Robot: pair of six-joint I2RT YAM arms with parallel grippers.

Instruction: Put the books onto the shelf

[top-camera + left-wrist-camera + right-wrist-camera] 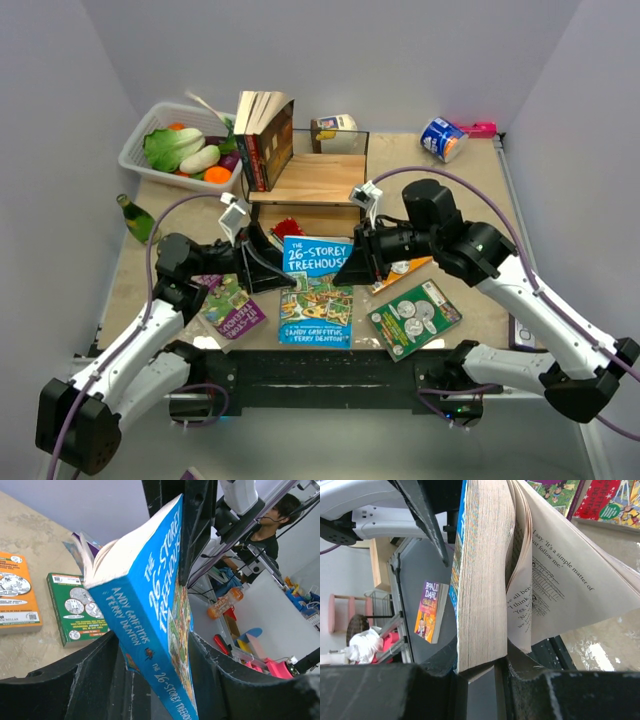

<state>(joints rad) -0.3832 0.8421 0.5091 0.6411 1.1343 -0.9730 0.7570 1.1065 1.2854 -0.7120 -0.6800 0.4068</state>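
So the blue Treehouse book (315,257) is up off the table, just in front of the shelf (320,180). The right gripper (480,672) is clamped on its page block, with a few pages flopping loose. The left gripper (155,680) straddles it too, but I can't tell if it's actually squeezing.

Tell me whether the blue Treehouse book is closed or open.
Partly open: in the right wrist view, pages of the blue Treehouse book splay off the block, showing printed text.

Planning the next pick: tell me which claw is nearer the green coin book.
Right. The right claw grips the blue book right beside the green coin book; the left claw straddles that book's far edge, farther off.
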